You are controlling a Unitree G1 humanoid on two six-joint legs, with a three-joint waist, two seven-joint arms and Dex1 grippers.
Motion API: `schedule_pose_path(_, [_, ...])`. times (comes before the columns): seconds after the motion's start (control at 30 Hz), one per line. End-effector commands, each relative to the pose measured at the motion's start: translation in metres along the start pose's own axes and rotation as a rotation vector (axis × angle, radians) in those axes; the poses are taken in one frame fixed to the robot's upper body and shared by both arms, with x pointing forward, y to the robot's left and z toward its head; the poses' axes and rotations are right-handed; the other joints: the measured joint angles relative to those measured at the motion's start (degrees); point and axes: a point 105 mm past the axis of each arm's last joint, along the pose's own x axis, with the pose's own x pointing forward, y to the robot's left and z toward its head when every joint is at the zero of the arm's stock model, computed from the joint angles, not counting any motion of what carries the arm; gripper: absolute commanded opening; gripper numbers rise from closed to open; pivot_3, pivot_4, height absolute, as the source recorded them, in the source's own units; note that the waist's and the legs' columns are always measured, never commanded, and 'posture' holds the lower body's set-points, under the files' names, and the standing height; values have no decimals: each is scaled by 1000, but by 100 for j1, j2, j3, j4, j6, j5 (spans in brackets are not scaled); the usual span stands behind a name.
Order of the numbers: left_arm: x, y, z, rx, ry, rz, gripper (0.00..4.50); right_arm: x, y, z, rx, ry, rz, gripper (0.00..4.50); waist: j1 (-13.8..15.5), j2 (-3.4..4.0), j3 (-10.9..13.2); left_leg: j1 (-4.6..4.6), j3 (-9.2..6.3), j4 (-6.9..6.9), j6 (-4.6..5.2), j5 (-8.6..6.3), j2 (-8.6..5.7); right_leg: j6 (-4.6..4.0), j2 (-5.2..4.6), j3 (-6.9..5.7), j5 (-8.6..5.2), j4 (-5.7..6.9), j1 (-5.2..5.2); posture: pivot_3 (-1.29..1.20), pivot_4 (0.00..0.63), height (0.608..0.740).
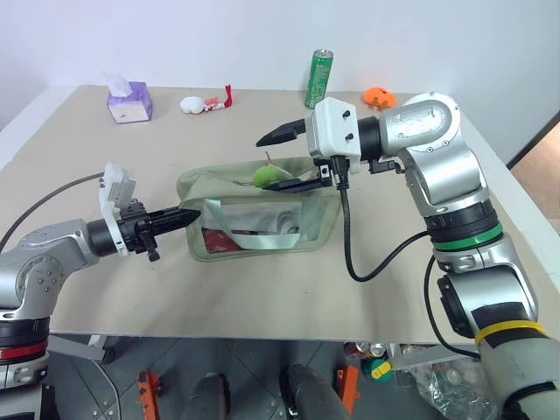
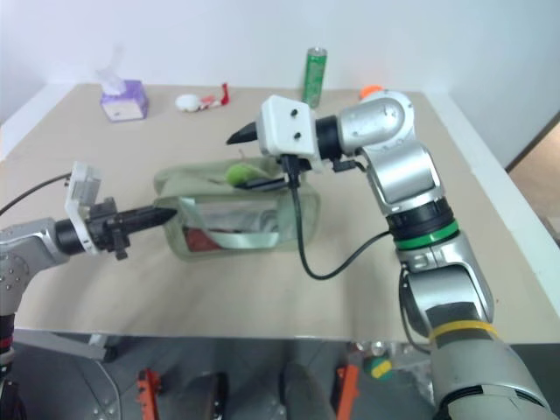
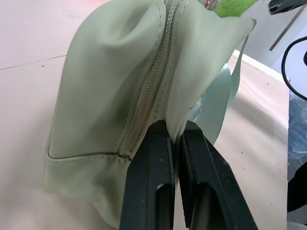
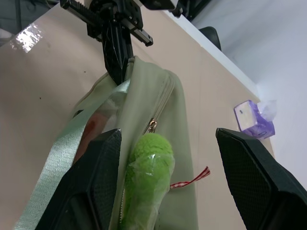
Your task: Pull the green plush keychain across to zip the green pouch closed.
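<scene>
The green pouch [image 1: 214,184] lies lengthwise in the middle of the table, with red items behind its clear side window and a pale strap [image 4: 62,143] across it. My left gripper [image 1: 191,216] is shut on the fabric at the pouch's left end, right beside the zipper [image 3: 153,86]. The green plush keychain [image 1: 265,175] rests on top of the pouch near the zipper pull [image 4: 152,125], its red-and-white cord [image 4: 192,179] trailing off. My right gripper [image 1: 271,162] is open, pointing left, one finger above and one below the plush [image 4: 148,163], which sits between the fingers close to one pad.
At the far edge of the table stand a purple tissue box [image 1: 129,101], a white and red item [image 1: 206,103], a tall green can [image 1: 319,79] and an orange object [image 1: 379,96]. A black cable [image 1: 367,262] hangs from my right wrist over the table.
</scene>
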Motion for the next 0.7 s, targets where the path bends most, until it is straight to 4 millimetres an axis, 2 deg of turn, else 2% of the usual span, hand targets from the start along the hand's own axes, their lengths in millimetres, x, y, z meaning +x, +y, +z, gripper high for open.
schedule_pose_path(0.03, [-2, -6, 12, 48, -36, -11, 0, 1, -4, 4, -53, 2, 2, 2715, -1, 0, 0, 0, 0, 0, 0, 0, 0, 0, 0, 0, 0, 0, 0, 0, 150, 740])
schedule_pose_path(0.17, [-3, -7, 11, 48, -37, -7, 0, 3, -3, 1, -53, 7, 5, 1573, -1, 0, 0, 0, -1, 0, 0, 0, 1, 0, 0, -1, 0, 0, 0, 0, 150, 740])
schedule_pose_path(0.2, [-3, -7, 11, 47, -37, -6, 0, 3, -3, 0, -54, 7, 4, 1052, -1, 0, 0, 1, -1, 0, 0, 0, 1, 0, 0, -1, 0, 0, 0, 0, 150, 740])
schedule_pose_path(0.27, [-3, -7, 11, 47, -36, -5, 0, 3, -3, 0, -55, 4, 6, 491, -1, 0, 0, 1, -1, 0, 0, 0, 1, -1, 1, -1, 0, 0, 0, 0, 150, 740])
schedule_pose_path(0.3, [-3, -7, 11, 47, -36, -5, 0, 3, -3, 0, -54, 1, 8, 60, -1, 0, 0, 1, -1, 0, 0, 0, 1, -1, 0, -1, 0, 0, 0, 0, 150, 740])
schedule_pose_path(0.7, [-4, -6, 12, 48, -37, 1, 0, -1, -3, -5, -60, 18, 1, 20, -2, 0, 0, 1, -1, 0, 0, 0, 1, -1, 0, -2, 0, 0, 0, 0, 150, 740])
